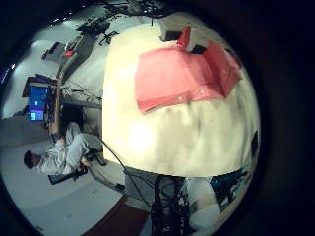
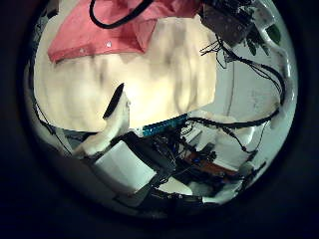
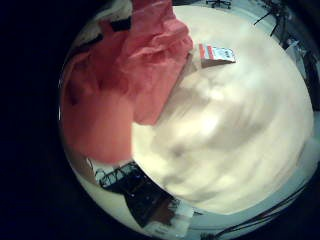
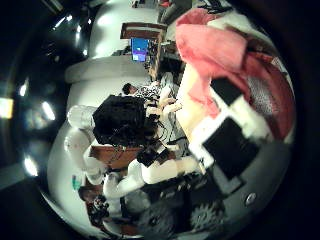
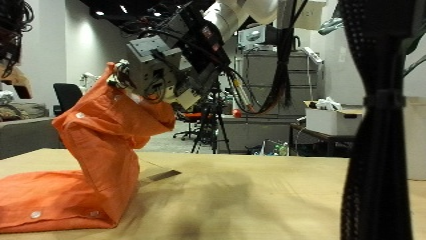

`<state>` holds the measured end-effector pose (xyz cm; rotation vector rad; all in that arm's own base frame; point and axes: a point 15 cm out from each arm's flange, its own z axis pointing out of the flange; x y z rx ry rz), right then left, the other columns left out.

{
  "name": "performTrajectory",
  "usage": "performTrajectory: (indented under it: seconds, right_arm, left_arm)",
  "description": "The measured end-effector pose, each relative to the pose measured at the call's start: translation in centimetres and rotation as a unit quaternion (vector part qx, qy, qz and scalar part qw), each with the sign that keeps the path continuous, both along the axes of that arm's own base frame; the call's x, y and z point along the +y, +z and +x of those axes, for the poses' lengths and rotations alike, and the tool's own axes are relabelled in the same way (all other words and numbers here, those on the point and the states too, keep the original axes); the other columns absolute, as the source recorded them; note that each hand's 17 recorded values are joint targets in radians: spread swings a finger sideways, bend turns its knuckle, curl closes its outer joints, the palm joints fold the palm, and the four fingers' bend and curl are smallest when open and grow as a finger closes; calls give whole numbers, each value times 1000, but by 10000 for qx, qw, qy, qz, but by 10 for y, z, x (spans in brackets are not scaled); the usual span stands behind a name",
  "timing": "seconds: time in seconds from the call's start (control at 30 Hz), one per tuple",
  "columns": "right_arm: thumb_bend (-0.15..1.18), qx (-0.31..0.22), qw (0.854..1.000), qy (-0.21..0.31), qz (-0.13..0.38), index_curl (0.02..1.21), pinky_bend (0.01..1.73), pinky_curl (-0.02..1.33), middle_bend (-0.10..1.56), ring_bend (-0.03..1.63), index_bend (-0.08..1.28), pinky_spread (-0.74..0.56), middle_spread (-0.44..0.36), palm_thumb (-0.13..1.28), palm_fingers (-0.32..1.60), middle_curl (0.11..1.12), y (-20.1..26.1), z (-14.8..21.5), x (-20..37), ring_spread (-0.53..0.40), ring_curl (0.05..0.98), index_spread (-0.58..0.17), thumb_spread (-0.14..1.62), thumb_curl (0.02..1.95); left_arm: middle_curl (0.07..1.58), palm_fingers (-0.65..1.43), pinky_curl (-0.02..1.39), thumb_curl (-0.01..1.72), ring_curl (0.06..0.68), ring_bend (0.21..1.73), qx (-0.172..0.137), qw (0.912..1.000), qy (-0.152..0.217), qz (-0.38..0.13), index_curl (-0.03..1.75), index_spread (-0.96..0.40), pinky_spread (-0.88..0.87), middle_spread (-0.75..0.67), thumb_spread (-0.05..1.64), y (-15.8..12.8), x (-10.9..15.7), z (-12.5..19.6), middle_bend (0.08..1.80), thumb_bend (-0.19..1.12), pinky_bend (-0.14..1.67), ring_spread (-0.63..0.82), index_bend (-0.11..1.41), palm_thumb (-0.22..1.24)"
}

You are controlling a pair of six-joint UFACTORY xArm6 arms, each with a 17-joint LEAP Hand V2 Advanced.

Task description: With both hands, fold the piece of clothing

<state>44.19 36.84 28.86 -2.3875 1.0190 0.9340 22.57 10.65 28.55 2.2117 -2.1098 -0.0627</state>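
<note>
An orange-red piece of clothing (image 5: 113, 150) is lifted at one end, and its lower part lies bunched on the wooden table (image 5: 266, 200). My right hand (image 5: 167, 65) hangs above the table with fingers curled into the raised cloth edge. In the right palm views the clothing (image 3: 110, 80) (image 4: 225, 50) is very close. From the left palm views the clothing (image 1: 182, 74) (image 2: 100, 30) lies far off on the table, with the right hand (image 1: 184, 37) at its far edge. One straight finger (image 2: 113, 108) of my left hand shows, holding nothing.
A small card or tag (image 5: 163, 177) (image 3: 215, 53) lies on the table beside the hanging cloth. A dark upright column (image 5: 380, 120) stands close to the outside camera. Behind the table are stands, a chair and shelving.
</note>
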Motion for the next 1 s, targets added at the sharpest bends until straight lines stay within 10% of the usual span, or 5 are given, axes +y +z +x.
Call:
performTrajectory:
  seconds: [0.07,0.37,0.67,1.0]
  right_arm:
    - [-20,-2,10000,9,5,631,755,499,797,977,805,48,-121,947,312,478,0,0,0,-163,380,-282,989,861]
    - [-41,-178,9992,356,-34,557,735,444,798,909,621,367,-87,870,219,466,5,-12,1,-1,331,-345,959,792]
    - [-93,-478,9963,692,-176,406,832,421,384,734,315,491,46,298,-64,324,16,-18,-13,214,246,-420,902,486]
    - [-37,-131,9912,373,1263,328,741,351,312,638,177,494,-94,137,81,310,75,-18,12,200,209,-457,863,377]
  left_arm:
    - [310,205,315,355,202,548,2,10000,-18,15,365,-14,271,149,1065,0,0,0,183,-23,323,259,178,560]
    - [312,205,313,355,199,554,-17,10000,-5,29,366,-18,263,149,1065,1,-2,-5,183,-23,325,257,178,560]
    - [313,205,313,359,196,556,-23,10000,-5,4,366,-19,259,141,1060,0,-3,-7,183,-23,330,257,178,565]
    - [312,206,312,361,192,557,-53,10000,-13,-6,369,-23,259,141,1059,1,-6,-6,182,-23,330,257,181,565]
